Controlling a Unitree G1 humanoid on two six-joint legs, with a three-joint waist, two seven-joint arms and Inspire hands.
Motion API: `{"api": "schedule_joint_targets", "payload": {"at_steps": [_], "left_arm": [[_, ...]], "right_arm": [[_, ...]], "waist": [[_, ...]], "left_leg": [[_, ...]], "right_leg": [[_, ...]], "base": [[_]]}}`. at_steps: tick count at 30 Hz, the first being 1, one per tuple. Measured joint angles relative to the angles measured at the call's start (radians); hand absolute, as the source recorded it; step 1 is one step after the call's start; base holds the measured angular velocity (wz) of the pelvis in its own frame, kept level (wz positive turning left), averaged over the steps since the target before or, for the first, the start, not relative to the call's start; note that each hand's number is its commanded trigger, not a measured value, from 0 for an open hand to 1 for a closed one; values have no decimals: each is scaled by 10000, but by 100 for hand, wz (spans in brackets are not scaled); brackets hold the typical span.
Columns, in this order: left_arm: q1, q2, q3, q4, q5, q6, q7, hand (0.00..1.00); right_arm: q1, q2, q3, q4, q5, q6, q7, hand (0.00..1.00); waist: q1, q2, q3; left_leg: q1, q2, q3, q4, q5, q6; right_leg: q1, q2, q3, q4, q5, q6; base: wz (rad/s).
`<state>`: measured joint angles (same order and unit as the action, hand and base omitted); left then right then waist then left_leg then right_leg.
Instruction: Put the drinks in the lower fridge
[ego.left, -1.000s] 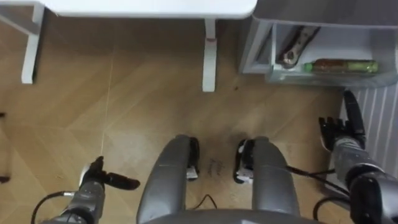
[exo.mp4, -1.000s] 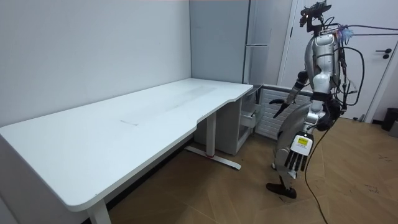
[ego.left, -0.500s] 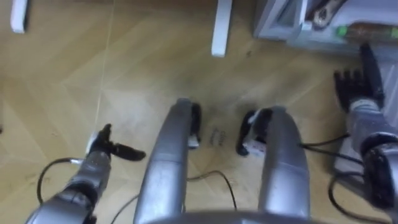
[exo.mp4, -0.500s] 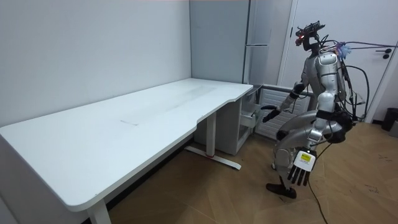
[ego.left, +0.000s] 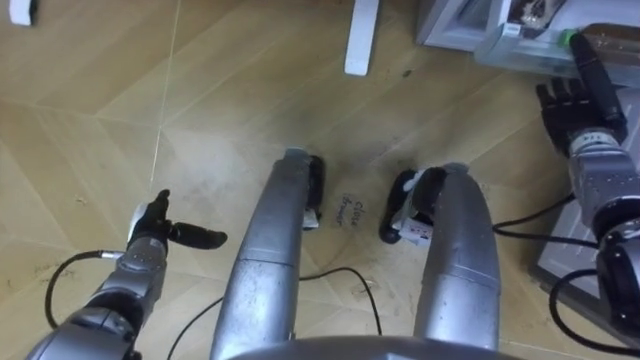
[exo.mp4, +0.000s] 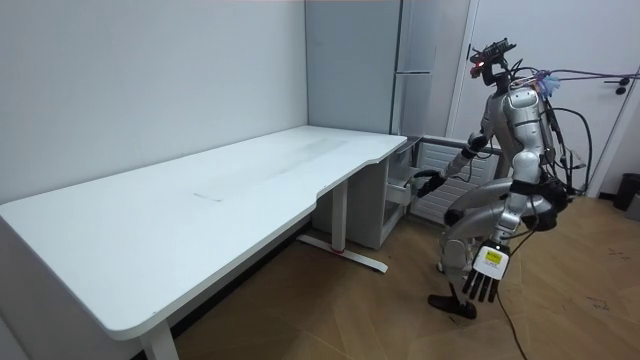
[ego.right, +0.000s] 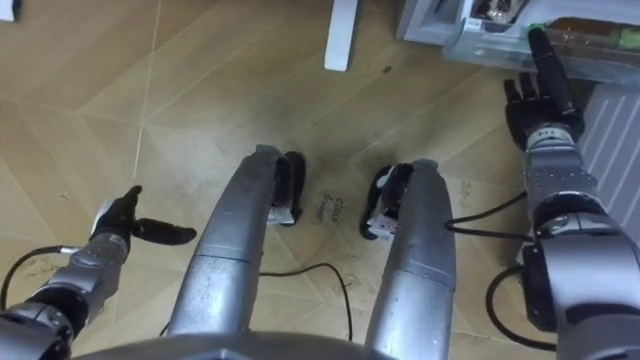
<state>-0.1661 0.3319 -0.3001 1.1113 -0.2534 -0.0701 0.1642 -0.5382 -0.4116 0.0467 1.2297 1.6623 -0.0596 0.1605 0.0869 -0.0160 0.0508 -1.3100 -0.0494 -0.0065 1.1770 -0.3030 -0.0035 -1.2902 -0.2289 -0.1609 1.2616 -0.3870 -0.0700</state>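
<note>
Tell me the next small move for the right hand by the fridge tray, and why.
Probably ease the right hand forward against the clear plastic tray to push it in: the green-capped bottle already lies in it, and the hand's straight fingers point at its rim. The left hand hangs idle.

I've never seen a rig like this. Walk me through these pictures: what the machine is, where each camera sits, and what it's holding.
This is a humanoid robot on two legs, with two fingered hands. The room view comes from a camera standing a few metres off: the robot stands, knees bent, at the end of a white desk. The two eye views come from a camera on its head, looking down past its legs at the wooden floor. Its left hand hangs low, fingers relaxed, empty. Its right hand reaches toward the open fridge compartment, open, holding nothing. A green-capped bottle lies in there.
</note>
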Motion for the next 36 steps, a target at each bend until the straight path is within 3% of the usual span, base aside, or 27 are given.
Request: {"api": "schedule_joint_targets", "payload": {"at_steps": [2,6,14,22,31,36], "left_arm": [[110,100,16,-19,-68,-39,43,0],[383,99,48,-2,-52,-56,99,0],[1246,154,230,-407,-119,-288,369,0],[1840,147,212,-661,-140,-310,513,0],[2129,217,220,-1290,-129,-223,709,0],[2400,285,206,-1554,-167,-206,632,0]], "right_arm": [[0,-5,-1,-228,-4,182,-332,0],[-1,-29,1,-605,30,306,-1006,0],[-28,-210,114,-1099,262,384,-1959,0],[-587,-281,109,-1162,257,454,-2576,0],[-721,-694,114,-2643,244,-319,-2892,0],[-931,-694,119,-3143,158,-488,-2909,0]], "waist": [[-18,-186,-2],[-33,-319,-1],[-14,-358,6],[7,-362,9],[573,-344,-2],[595,-337,-4]], "left_leg": [[-3,-5,4,-79,20,-33],[22,5,28,-106,24,-38],[164,-9,297,-67,-19,39],[231,-157,261,31,-16,29],[339,-105,201,57,-15,-61],[516,-78,26,44,-112,-226]], "right_leg": [[-43,10,24,-39,0,-1],[-33,-1,31,-58,-2,-9],[-35,-162,214,121,-75,4],[-33,-221,319,340,-136,21],[90,-285,174,442,-255,-102],[328,-225,6,411,-380,-249]], "base": [[0],[-1],[-1],[3],[3],[1]]}}
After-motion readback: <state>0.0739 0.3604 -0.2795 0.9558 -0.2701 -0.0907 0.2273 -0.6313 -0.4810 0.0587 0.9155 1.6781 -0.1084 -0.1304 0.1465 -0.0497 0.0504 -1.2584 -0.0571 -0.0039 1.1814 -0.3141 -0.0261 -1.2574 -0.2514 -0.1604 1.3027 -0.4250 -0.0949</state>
